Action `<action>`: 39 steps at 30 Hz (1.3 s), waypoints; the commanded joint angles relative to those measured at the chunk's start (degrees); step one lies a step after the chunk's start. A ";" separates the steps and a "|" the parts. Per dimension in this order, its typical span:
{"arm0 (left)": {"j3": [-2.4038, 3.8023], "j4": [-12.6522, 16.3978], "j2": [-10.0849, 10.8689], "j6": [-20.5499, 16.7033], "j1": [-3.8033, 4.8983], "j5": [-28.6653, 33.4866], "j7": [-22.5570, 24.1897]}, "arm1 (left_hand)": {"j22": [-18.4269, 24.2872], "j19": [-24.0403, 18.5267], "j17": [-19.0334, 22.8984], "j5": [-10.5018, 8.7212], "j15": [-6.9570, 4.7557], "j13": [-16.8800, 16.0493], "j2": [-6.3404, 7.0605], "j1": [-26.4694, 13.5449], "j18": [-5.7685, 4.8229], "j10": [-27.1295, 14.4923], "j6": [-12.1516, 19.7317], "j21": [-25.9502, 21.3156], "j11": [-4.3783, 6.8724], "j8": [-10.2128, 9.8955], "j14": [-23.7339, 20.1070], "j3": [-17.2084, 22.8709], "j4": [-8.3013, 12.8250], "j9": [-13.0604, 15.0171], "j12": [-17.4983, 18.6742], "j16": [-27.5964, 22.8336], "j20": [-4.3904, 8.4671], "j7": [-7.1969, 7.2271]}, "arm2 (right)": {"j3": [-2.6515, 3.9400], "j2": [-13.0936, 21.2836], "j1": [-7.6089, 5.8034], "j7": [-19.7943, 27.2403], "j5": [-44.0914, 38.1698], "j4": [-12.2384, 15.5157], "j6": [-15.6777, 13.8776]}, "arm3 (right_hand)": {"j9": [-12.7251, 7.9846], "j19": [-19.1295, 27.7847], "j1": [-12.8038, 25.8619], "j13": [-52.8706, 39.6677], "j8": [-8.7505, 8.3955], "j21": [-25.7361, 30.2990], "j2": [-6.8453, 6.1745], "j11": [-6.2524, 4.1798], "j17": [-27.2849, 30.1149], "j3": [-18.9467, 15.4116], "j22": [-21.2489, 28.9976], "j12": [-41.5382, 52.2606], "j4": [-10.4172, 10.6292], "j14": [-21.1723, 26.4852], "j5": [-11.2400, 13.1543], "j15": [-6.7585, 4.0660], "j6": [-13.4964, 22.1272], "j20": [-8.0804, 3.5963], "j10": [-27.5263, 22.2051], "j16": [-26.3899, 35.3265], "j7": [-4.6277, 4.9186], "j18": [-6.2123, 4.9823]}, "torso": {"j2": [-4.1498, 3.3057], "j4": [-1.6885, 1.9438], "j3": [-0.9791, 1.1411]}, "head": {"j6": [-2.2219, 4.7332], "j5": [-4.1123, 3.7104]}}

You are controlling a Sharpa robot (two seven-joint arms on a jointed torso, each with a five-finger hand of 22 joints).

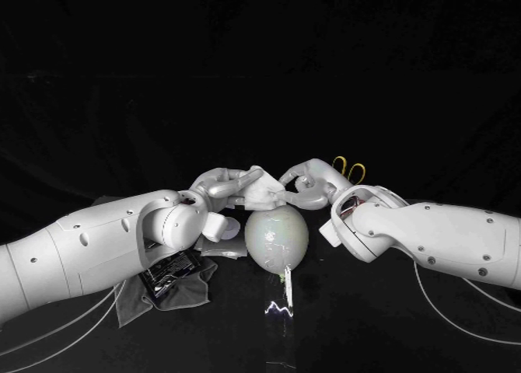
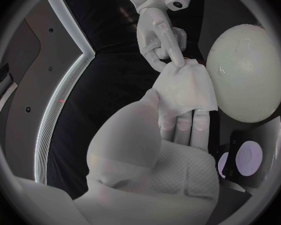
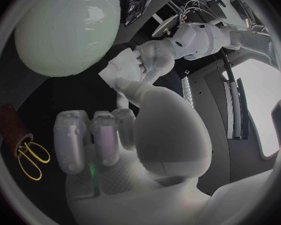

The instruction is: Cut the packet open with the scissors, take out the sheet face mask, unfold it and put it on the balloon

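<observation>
Balloon (image 1: 275,237) at the middle of the table in the head view, pale and egg-shaped, its long axis running from 12 to 6 o'clock with the knotted end toward 6. The sheet face mask (image 1: 258,183), a small white wad not yet opened out, sits right at the balloon's 12 o'clock end, touching it or just above, I cannot tell which. The left hand (image 1: 225,186) comes at the mask from 9 o'clock and the right hand (image 1: 311,183) from 3 o'clock; each has fingers closed on it, and neither is nearer than the other. The scissors (image 1: 348,165) lie behind the right hand at about 1 o'clock, and the cut packet (image 1: 171,272) lies at 8 o'clock, well apart.

In the left wrist view the mask (image 2: 185,87) lies folded across the left hand's fingers (image 2: 181,127), and the right hand (image 2: 156,32) pinches its far corner. The balloon (image 2: 245,75) bulges just beside the sheet.

In the right wrist view the left hand (image 3: 156,55) grips the mask (image 3: 120,71) beyond the right hand (image 3: 122,145), with the balloon (image 3: 65,27) close alongside.

To my eye, unfolding means drawing the hands apart along the 9-to-3 line, across the balloon's long axis.
</observation>
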State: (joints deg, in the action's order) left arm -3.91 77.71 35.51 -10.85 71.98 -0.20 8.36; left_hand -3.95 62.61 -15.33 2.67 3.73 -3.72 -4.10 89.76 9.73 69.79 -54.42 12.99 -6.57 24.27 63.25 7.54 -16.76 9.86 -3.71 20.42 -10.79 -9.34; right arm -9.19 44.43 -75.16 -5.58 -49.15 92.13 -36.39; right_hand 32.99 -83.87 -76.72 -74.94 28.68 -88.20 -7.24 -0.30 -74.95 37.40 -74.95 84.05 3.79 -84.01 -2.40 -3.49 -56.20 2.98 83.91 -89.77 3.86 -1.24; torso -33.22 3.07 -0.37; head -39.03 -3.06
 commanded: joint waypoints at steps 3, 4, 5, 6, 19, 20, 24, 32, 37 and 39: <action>0.07 0.06 -0.02 3.04 0.11 2.34 -1.35 | 0.22 0.79 -0.14 0.15 0.74 -0.01 0.43 -1.87 0.94 -0.89 0.79 -0.71 -0.27 -0.61 -0.22 1.01 -0.01 -0.24 0.05 -0.82 0.04 -0.50 | 0.07 0.29 -0.24 0.05 1.43 0.37 1.92 | 0.58 -5.20 0.43 -10.43 0.32 -0.17 0.07 0.00 -15.05 0.29 -14.49 0.34 -0.02 -5.99 -0.39 -0.21 -0.22 -0.35 2.61 -0.23 0.08 0.81 | 0.02 -0.01 0.01 | 0.02 0.00; 0.07 0.04 0.00 3.10 0.11 2.51 -1.59 | 0.23 0.94 -0.17 0.15 0.77 -0.02 0.51 -2.14 0.94 -1.02 0.93 -0.81 -0.33 -0.74 -0.24 1.24 0.01 -0.30 0.03 -0.97 0.06 -0.58 | 0.07 0.36 -0.29 0.04 1.57 0.46 2.08 | 0.58 -5.20 0.46 -10.43 0.33 -0.18 0.07 0.00 -15.05 0.31 -14.50 0.35 -0.03 -5.99 -0.39 -0.21 -0.21 -0.35 2.62 -0.23 0.08 0.81 | 0.02 -0.01 0.01 | 0.04 0.01; 0.07 0.04 0.02 3.17 0.11 2.63 -1.84 | 0.25 1.11 -0.21 0.11 0.79 -0.04 0.60 -2.42 0.94 -1.19 1.03 -0.97 -0.40 -0.85 -0.23 1.59 -0.01 -0.36 0.00 -1.13 0.07 -0.65 | 0.08 0.44 -0.35 0.03 1.71 0.55 2.22 | 0.58 -5.20 0.46 -10.43 0.33 -0.18 0.07 0.00 -15.05 0.31 -14.50 0.35 -0.03 -5.99 -0.39 -0.21 -0.21 -0.35 2.62 -0.23 0.08 0.81 | 0.02 -0.02 0.01 | 0.04 0.02; 0.07 0.03 0.04 3.26 0.11 2.73 -2.10 | 0.25 1.27 -0.24 0.15 0.84 -0.04 0.65 -2.69 0.95 -1.36 1.18 -1.04 -0.47 -0.98 -0.26 1.78 -0.01 -0.41 0.02 -1.26 0.10 -0.75 | 0.08 0.49 -0.40 0.02 1.87 0.62 2.32 | 0.58 -5.20 0.46 -10.43 0.33 -0.18 0.07 0.00 -15.05 0.31 -14.50 0.35 -0.03 -5.99 -0.39 -0.21 -0.21 -0.35 2.62 -0.23 0.08 0.81 | 0.01 -0.03 0.01 | 0.03 0.01; 0.05 0.07 0.34 4.96 0.11 4.28 -5.30 | 0.28 3.30 -0.77 0.12 1.40 -0.15 2.51 -9.16 0.91 -3.55 2.53 -2.18 -1.43 -2.19 -0.53 1.61 -0.09 -1.03 -0.24 -2.79 0.07 -1.97 | 0.14 0.93 -1.02 -0.40 4.37 0.94 3.47 | 0.65 -5.26 0.80 -10.87 0.48 -0.29 0.09 -0.01 -15.05 0.49 -14.53 0.86 -0.13 -5.99 -0.39 -0.21 -0.23 -0.35 2.95 -0.23 0.06 0.84 | 0.00 0.00 0.01 | 0.10 0.06; 0.05 0.07 0.35 5.07 0.11 4.40 -5.36 | 0.28 3.34 -0.81 0.12 1.41 -0.16 2.54 -9.50 0.91 -3.59 2.55 -2.25 -1.45 -2.21 -0.53 1.51 -0.09 -1.04 -0.28 -2.84 0.06 -2.00 | 0.14 0.94 -1.04 -0.44 4.43 0.94 3.54 | 0.65 -5.26 0.80 -10.87 0.48 -0.29 0.09 -0.01 -15.05 0.49 -14.53 0.86 -0.13 -5.99 -0.39 -0.21 -0.23 -0.35 2.95 -0.23 0.06 0.84 | 0.00 0.00 -0.01 | 0.10 0.06; 0.05 0.05 0.41 5.89 0.11 5.24 -5.65 | 0.29 3.55 -1.01 0.08 1.54 -0.21 2.88 -12.21 0.90 -3.93 2.73 -2.69 -1.63 -2.35 -0.51 0.40 -0.14 -1.12 -0.41 -3.15 -0.03 -2.25 | 0.15 0.99 -1.11 -0.64 4.68 0.88 3.85 | 0.65 -5.26 0.80 -10.87 0.48 -0.29 0.09 -0.01 -15.05 0.49 -14.53 0.86 -0.13 -5.99 -0.39 -0.21 -0.23 -0.35 2.95 -0.23 0.06 0.84 | -0.01 0.03 -0.01 | 0.19 0.09; 0.04 0.02 0.50 7.11 0.10 6.53 -6.02 | 0.27 4.09 -1.55 0.10 1.70 -0.32 2.55 -17.54 0.91 -4.64 3.26 -3.64 -1.92 -2.09 -0.35 -2.83 -0.12 -1.04 -0.76 -3.81 -0.16 -2.61 | 0.15 1.04 -1.16 -0.80 5.33 0.62 3.98 | 0.69 -5.30 0.95 -10.93 0.56 -0.35 0.12 -0.02 -15.05 0.60 -14.55 0.92 -0.20 -5.99 -0.39 -0.22 -0.24 -0.36 2.99 -0.23 0.04 0.86 | -0.01 0.02 -0.01 | 0.29 0.18; 0.04 -0.01 0.61 7.79 0.10 7.53 -6.14 | 0.26 4.36 -1.91 0.10 1.81 -0.35 1.14 -20.20 0.91 -5.02 4.13 -4.23 -2.09 -1.93 -0.26 -4.73 -0.17 -0.98 -0.98 -4.26 -0.22 -2.88 | 0.16 1.14 -1.17 -0.90 5.63 0.46 3.99 | 0.69 -5.30 0.95 -10.93 0.56 -0.35 0.12 -0.02 -15.05 0.60 -14.55 0.92 -0.20 -5.99 -0.39 -0.22 -0.24 -0.36 2.99 -0.23 0.04 0.86 | 0.00 0.00 0.00 | 0.33 0.23; 0.04 -0.03 0.68 8.18 0.09 7.95 -6.15 | 0.25 4.42 -2.00 0.10 1.83 -0.36 0.74 -20.64 0.91 -5.10 4.44 -4.37 -2.14 -1.86 -0.24 -5.16 -0.16 -0.95 -1.05 -4.38 -0.24 -2.95 | 0.16 1.19 -1.18 -0.96 5.68 0.41 3.95 | 0.69 -5.30 0.95 -10.93 0.56 -0.35 0.12 -0.02 -15.05 0.60 -14.55 0.92 -0.20 -5.99 -0.39 -0.22 -0.24 -0.36 2.99 -0.23 0.04 0.86 | 0.01 -0.01 0.00 | 0.42 0.24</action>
State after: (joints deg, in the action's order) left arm -3.95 77.62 36.21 -4.94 71.99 5.92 2.30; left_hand -3.72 66.66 -17.28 2.67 5.25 -3.99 -3.50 69.60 10.19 65.00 -50.22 8.81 -8.71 22.26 62.95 2.57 -16.91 8.82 -4.46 16.34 -11.17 -12.30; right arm -9.08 45.58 -76.30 -6.44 -43.81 92.57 -33.29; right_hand 33.58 -83.88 -76.03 -74.95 29.06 -88.38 -7.16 -0.38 -74.95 37.71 -74.95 84.70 3.46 -84.01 -2.62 -3.48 -56.15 2.78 83.80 -89.75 3.92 -1.24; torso -33.22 3.08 -0.37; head -38.70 -2.83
